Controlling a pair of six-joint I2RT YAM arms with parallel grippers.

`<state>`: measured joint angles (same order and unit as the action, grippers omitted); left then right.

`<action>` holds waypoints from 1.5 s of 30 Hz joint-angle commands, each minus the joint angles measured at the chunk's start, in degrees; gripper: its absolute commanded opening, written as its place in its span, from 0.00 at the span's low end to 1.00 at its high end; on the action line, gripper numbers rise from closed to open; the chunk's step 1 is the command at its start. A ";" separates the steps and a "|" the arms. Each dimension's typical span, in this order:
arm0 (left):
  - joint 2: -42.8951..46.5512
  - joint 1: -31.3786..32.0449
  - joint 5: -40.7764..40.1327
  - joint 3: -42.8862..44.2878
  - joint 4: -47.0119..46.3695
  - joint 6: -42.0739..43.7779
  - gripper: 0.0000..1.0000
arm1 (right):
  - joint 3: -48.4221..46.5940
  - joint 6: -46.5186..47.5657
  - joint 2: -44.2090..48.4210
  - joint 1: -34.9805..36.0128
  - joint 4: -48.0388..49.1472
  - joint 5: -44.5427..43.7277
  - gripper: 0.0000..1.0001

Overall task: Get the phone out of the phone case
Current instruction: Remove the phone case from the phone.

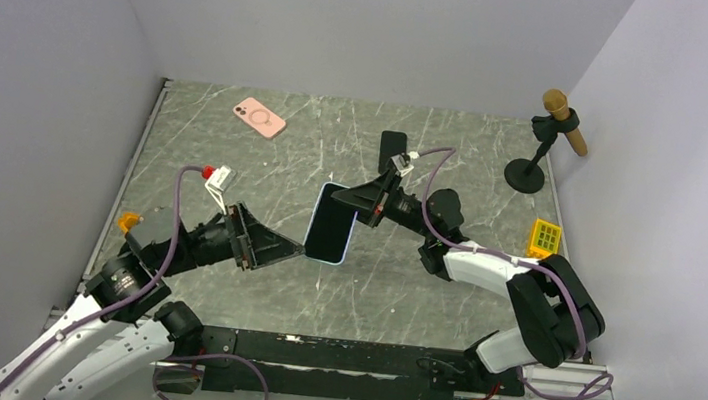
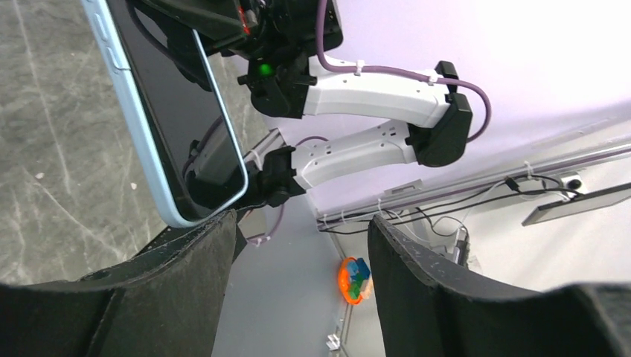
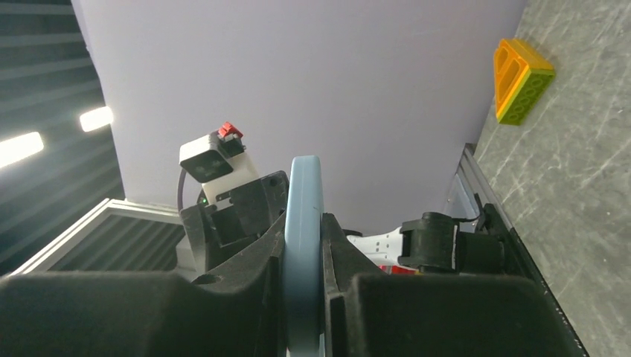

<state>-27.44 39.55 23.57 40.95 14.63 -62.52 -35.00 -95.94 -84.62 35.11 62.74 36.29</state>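
One phone (image 1: 332, 223) aloft, pink case (image 1: 259, 117), yellow block (image 1: 545, 238), microphone (image 1: 565, 120)

Phone (image 1: 332, 223): screen glossy black glass, mirror-like reflections; rim smooth pale blue, satin. Pink case (image 1: 259, 117): smooth, matt look. Table (image 1: 388, 305): grey stone-look top, white veins, low sheen. Left gripper (image 2: 301, 227) fingers (image 2: 461, 297): matt black, finely grainy plastic. Arm shells (image 2: 372, 93): glossy white plastic. Block (image 3: 523, 71): shiny yellow-green plastic. Handle (image 1: 565, 120): wood-like, matt
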 commanded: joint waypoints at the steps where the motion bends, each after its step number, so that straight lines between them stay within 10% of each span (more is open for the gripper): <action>1: 1.30 0.05 2.57 -2.45 -7.00 -4.73 0.70 | -3.38 0.30 1.96 -0.31 1.76 -1.00 0.00; 45: -4.83 0.01 -2.20 -6.34 -10.25 -8.35 0.73 | -3.24 -3.20 -0.82 4.33 10.86 -1.37 0.00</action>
<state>-29.63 39.83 24.36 34.94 7.64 -70.46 -35.94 -96.44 -85.60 35.92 64.34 33.52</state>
